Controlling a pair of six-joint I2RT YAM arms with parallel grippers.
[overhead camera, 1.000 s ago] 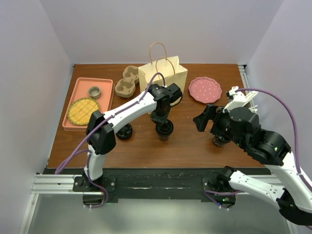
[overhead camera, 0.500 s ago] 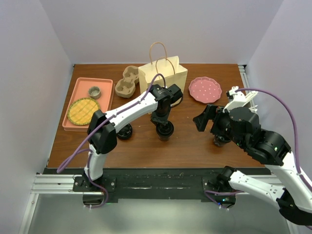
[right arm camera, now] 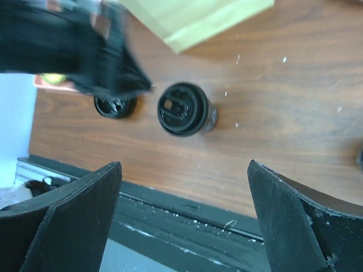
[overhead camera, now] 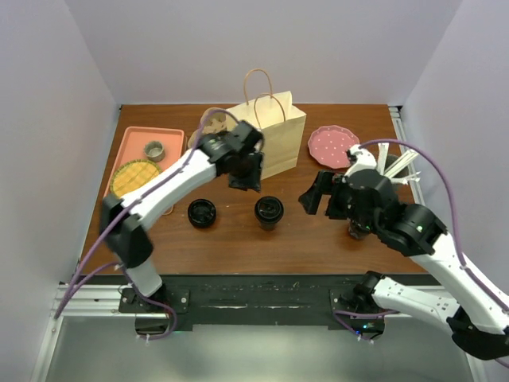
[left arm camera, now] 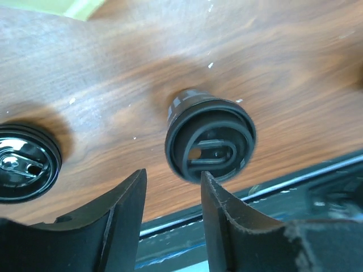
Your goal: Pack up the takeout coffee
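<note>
Takeout coffee (overhead camera: 269,212) right of loose lid (overhead camera: 202,212), before bag (overhead camera: 274,137)

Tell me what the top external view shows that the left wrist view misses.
Top external only: the pink plate, the tray and the cup carrier. Left wrist only: the left tool close up, open and empty. Both: one black lidded cup and a loose black lid on the table.

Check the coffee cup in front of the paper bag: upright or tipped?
Upright: the coffee cup stands base-down on the table, black lid on and facing the top camera.
</note>
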